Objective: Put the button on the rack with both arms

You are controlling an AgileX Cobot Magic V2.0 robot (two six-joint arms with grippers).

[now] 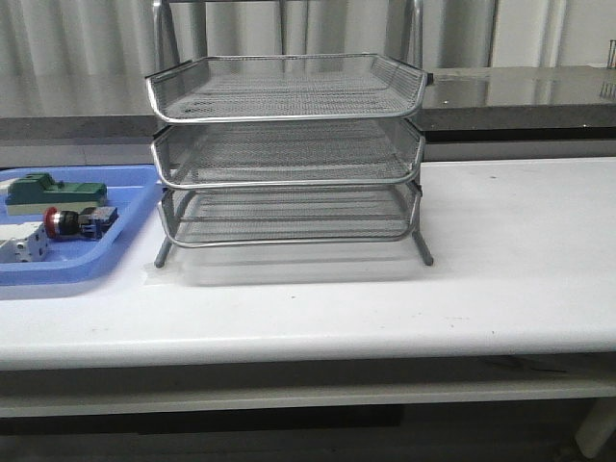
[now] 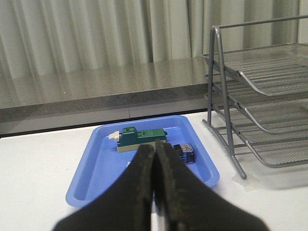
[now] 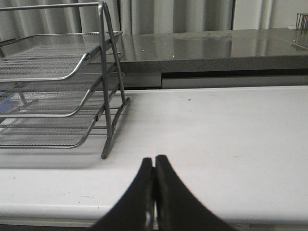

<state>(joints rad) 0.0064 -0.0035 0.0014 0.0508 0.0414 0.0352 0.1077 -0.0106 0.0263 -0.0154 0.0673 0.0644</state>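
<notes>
At the left edge of the front view, the button (image 1: 69,222) lies on its side in the blue tray (image 1: 125,245), between the green block (image 1: 53,191) and the white part (image 1: 24,246). My left gripper (image 2: 155,159) is clenched and empty. The button looks light, rigid, with a rounded cap likely to slip; I'd pinch its black body. The rack (image 1: 287,154) stands centre. My right gripper (image 3: 154,173) is likewise clenched, empty.

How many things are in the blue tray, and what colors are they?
Green rectangular block: 1
Red-capped push-button with black body: 1
White boxy part: 1
Total in the blue plastic tray: 3
</notes>
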